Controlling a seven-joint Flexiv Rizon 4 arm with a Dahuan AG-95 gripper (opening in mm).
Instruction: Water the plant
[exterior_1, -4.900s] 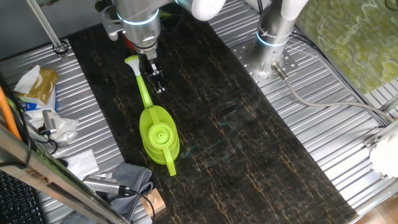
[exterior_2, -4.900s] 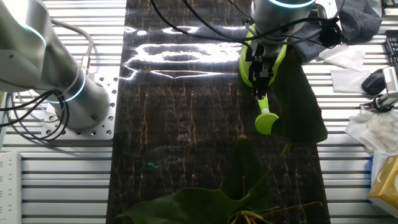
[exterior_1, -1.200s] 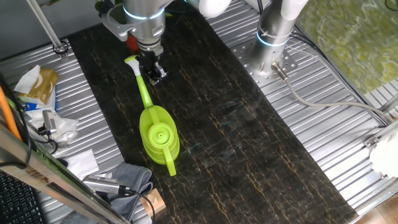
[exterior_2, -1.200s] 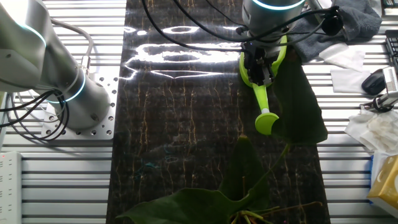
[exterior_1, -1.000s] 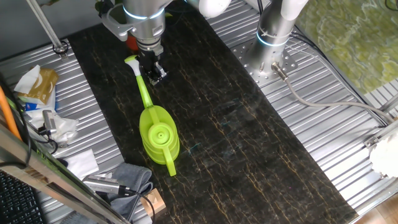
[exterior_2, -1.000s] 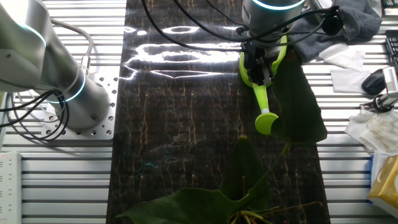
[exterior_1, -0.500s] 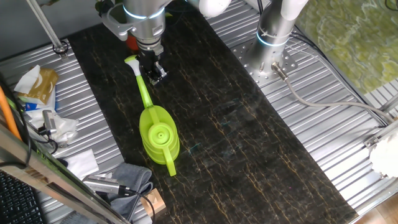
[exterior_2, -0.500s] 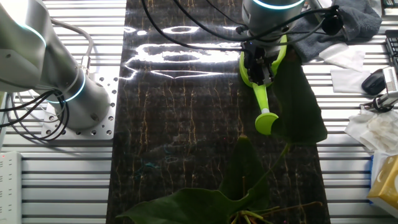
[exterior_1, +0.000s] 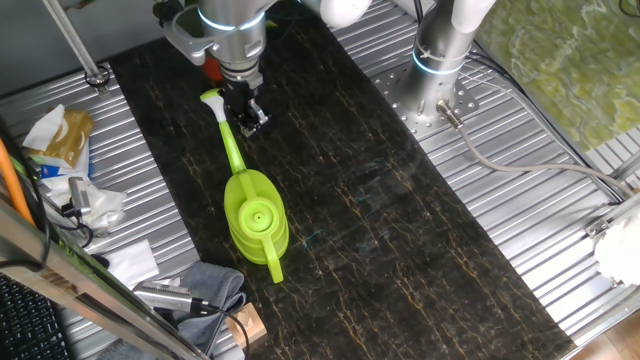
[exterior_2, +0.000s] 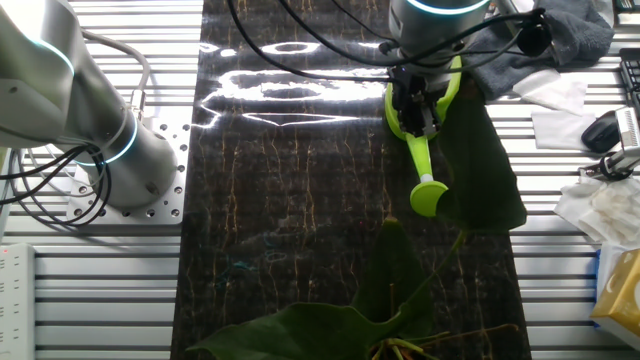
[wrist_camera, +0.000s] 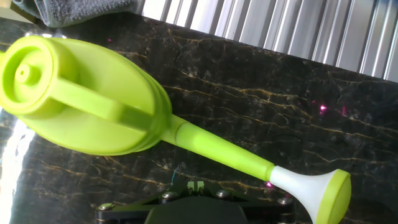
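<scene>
The lime-green watering can (exterior_1: 255, 212) lies on the dark marble mat with its long spout toward the arm; its white-necked rose (exterior_1: 212, 98) is at the far end. It also shows in the other fixed view (exterior_2: 428, 160) and the hand view (wrist_camera: 93, 99). My gripper (exterior_1: 252, 118) hovers just right of the spout, near the rose, shut and empty. Its fingertips (wrist_camera: 198, 185) sit together below the spout in the hand view. The plant's broad dark leaves (exterior_2: 330, 320) fill the near edge of the other fixed view. A bit of red-orange pot (exterior_1: 208, 66) shows behind my wrist.
A grey cloth (exterior_1: 210, 285), a paper bag (exterior_1: 60, 135) and loose clutter lie on the ribbed metal table left of the mat. A second arm's base (exterior_1: 440, 60) stands at the right. A large leaf (exterior_2: 485, 170) overhangs the can's rose.
Since about five seconds ago my gripper has risen and drawn back a little beside the spout. Over the last second nothing has moved.
</scene>
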